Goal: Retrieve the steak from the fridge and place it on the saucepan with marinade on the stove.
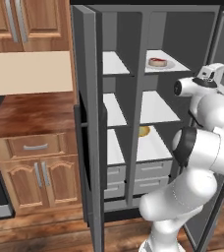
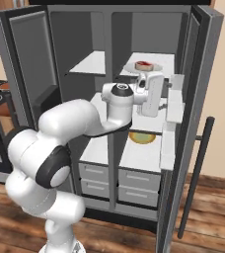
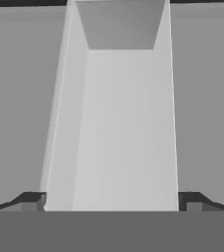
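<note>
**Claw spread at the fridge door**

Claw (image 3: 112, 202) spread wide, empty, fingertips (image 3: 33, 201) flanking a white door shelf (image 2: 175, 104). Fridge (image 1: 133, 108) stands open. Steak (image 2: 143, 64) on a plate (image 1: 157, 63), top right shelf, well apart from the claw. Yellowish food (image 2: 141, 137) lower down.

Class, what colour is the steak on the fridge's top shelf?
Red with a pale rim; the steak shows best in the right base view.
</note>
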